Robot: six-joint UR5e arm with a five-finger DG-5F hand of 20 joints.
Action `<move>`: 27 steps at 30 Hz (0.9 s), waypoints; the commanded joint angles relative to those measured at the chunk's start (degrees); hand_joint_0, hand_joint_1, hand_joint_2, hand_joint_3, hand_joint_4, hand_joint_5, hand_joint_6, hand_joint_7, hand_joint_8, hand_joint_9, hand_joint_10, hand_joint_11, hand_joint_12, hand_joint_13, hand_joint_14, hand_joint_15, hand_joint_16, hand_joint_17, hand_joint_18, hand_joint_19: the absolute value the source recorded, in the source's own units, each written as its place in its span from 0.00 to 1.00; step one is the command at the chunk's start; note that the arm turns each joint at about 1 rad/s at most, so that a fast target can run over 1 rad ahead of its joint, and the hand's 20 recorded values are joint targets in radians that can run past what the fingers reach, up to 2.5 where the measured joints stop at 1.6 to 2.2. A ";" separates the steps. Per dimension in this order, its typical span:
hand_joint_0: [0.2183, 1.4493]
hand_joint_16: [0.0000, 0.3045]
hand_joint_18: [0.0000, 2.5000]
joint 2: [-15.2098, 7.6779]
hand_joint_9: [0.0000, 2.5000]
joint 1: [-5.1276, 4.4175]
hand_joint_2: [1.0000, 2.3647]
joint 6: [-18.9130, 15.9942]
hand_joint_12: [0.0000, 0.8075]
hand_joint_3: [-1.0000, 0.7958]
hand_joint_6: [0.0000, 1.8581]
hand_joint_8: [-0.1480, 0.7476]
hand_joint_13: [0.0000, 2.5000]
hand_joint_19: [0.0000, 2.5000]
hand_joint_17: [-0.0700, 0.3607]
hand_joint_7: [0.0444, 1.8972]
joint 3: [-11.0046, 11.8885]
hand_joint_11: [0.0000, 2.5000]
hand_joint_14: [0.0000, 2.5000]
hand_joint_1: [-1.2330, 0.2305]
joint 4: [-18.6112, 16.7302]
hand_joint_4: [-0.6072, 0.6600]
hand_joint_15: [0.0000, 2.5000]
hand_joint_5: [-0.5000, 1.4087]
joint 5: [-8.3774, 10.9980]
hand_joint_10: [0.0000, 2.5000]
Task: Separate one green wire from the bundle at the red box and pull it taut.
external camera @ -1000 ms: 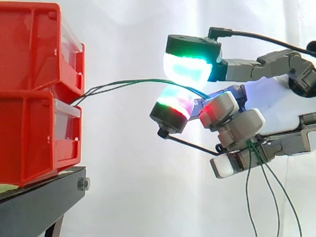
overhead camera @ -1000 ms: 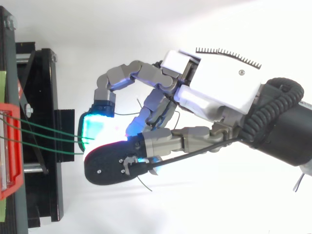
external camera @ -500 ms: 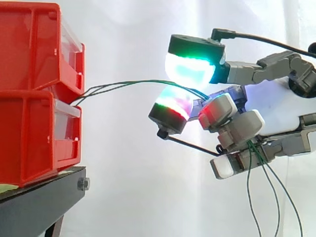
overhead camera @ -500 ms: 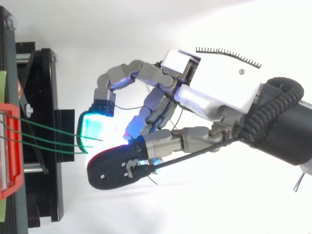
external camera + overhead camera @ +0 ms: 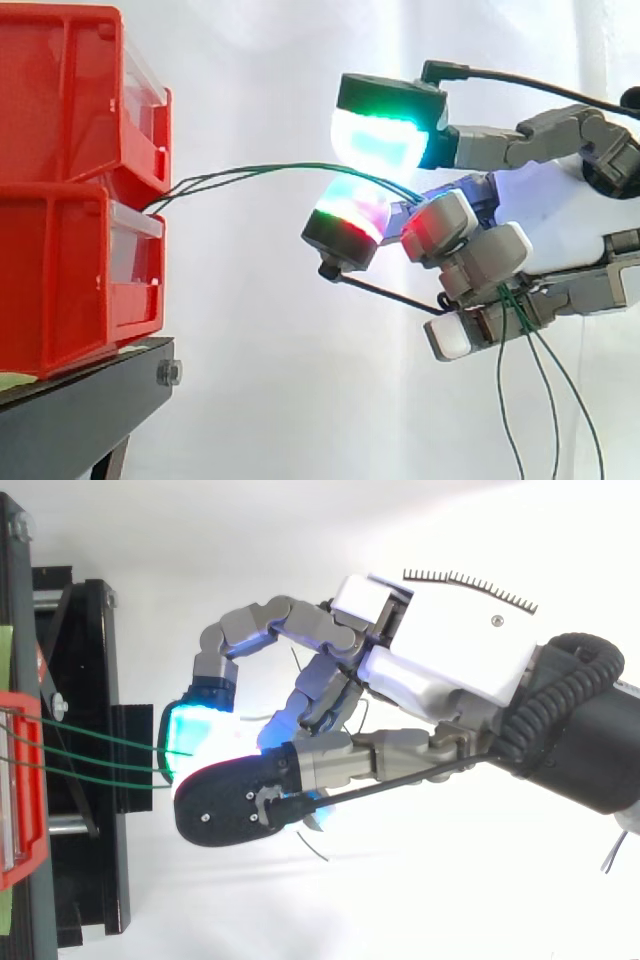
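A bundle of thin green wires (image 5: pixel 260 170) comes out between the upper red bin (image 5: pixel 70 100) and the lower red bin (image 5: pixel 60 280) and arcs right in a slack curve into my hand (image 5: pixel 540 220). The wires pass between a glowing green-white pad above and a glowing green-red pad below, then through the curled fingers. Their loose ends (image 5: pixel 545 390) hang down below the hand. From above, the green wires (image 5: pixel 100 745) run side by side from the red bin (image 5: pixel 20 780) to the cyan-lit fingertips (image 5: pixel 190 730) of the hand (image 5: pixel 450 650).
The bins sit on a black stand (image 5: pixel 80 410) at the left, its frame (image 5: pixel 90 680) reaching under the wires. A white curtain backs the scene. The arm enters from the right.
The hand has shifted only slightly, its fingers still curled round the wires. The wires keep the same slack arc.
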State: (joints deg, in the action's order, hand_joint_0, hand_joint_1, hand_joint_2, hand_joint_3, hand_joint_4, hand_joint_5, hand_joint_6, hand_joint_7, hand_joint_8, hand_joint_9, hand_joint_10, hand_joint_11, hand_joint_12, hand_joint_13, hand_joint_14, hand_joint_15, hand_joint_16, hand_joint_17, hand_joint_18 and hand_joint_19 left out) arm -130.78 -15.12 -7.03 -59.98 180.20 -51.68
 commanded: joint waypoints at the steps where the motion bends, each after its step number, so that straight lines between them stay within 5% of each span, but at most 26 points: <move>1: 0.36 0.16 0.38 0.00 0.55 0.00 0.01 0.00 0.42 0.36 0.48 0.44 0.58 0.26 0.42 0.58 0.04 0.44 0.01 0.29 -0.02 0.46 0.46 0.18 0.00 0.01; 15: 0.37 0.16 0.38 0.00 0.52 0.00 0.00 -0.09 0.42 0.28 0.48 0.42 0.57 0.26 0.42 0.54 0.04 0.43 0.01 0.22 -0.02 0.49 0.45 0.17 -0.09 0.01; 20: 0.26 0.17 0.39 0.00 0.55 0.00 0.00 0.00 0.45 0.28 0.47 0.45 0.58 0.26 0.44 0.55 0.04 0.43 0.01 0.38 -0.02 0.51 0.45 0.18 -0.09 0.01; 27: 0.24 0.18 0.40 0.00 0.57 0.00 0.00 0.00 0.45 0.28 0.46 0.46 0.59 0.27 0.45 0.56 0.04 0.42 0.01 0.50 -0.02 0.52 0.45 0.18 -0.17 0.01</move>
State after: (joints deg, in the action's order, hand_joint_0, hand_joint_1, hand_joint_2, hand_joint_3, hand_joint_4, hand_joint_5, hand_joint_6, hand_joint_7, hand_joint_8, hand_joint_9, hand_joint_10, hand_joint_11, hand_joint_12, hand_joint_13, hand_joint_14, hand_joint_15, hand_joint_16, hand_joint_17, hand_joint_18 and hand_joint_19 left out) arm -130.78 -15.13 -7.05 -59.95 180.18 -51.78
